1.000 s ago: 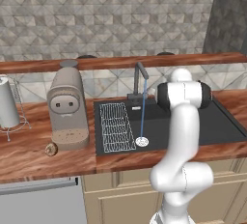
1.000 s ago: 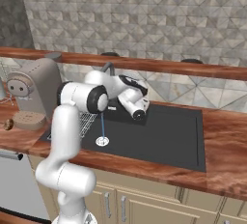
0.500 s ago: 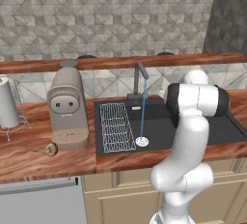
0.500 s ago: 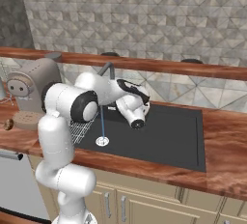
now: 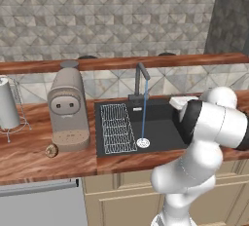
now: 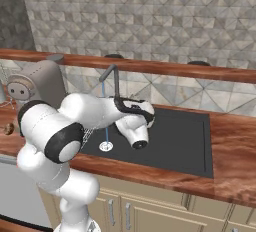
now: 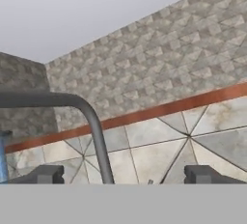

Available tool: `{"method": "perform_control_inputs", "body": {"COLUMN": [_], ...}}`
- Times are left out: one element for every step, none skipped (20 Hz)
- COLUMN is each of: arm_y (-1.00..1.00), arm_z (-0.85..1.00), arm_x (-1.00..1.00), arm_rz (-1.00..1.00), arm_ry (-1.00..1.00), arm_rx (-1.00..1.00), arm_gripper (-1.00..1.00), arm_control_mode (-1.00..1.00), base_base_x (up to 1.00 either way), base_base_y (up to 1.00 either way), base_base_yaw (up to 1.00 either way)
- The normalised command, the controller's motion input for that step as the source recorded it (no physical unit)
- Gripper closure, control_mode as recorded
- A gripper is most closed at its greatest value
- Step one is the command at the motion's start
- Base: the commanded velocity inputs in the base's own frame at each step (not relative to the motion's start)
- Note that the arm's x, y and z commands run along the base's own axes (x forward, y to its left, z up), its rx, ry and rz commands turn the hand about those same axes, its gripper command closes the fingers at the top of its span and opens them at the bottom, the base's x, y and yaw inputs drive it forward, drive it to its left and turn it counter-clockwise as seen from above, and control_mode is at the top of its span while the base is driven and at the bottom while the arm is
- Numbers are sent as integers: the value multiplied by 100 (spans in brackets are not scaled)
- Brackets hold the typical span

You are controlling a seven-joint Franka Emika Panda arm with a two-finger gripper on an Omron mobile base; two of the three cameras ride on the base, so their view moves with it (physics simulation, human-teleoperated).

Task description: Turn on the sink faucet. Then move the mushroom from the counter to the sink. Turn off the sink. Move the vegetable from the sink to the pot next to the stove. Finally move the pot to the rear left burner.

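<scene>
left base view is showing the mushroom lying on the counter well off to the left of the gripper, whose jaws are standing wide and empty over the sink.

Faucet: a dark grey curved pipe, running level from the left edge, then bending down to the bottom of the view.
Water: a blue strip at the far left edge, below the pipe.
Gripper: two dark fingertips low in the view, set wide apart; the pipe passes between them, nearer the left one.
Wall: grey stone tiles above a brown ledge, larger pale tiles below.
</scene>
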Motion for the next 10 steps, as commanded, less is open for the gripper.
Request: {"method": "perform_control_inputs", "body": {"arm_y": [0,0,0,0,0,0,0,0,0,2], "arm_z": [44,44,51,57,61,68,72,73,77,78], "arm_x": [-100,-100,-100,-100,-100,-95,-95,-91,-88,-87], "arm_rz": [0,0,1,2,3,5,5,5,6,7], "arm_ry": [-17,-17,-18,-21,-21,-20,-22,-21,-20,-22], "arm_rx": [-14,-15,-17,-19,-20,-21,-22,-23,-24,-25], "arm_gripper": [-100,-100,-100,-100,-100,-100,-100,-100,-100,-100], "arm_control_mode": [-100,-100,-100,-100,-100,-100,-100,-100,-100,-100], "base_base_x": [0,0,0,0,0,0,0,0,0,0], "base_base_y": [0,0,0,0,0,0,0,0,0,0], "base_base_yaw": [0,0,0,0,0,0,0,0,0,0]}}
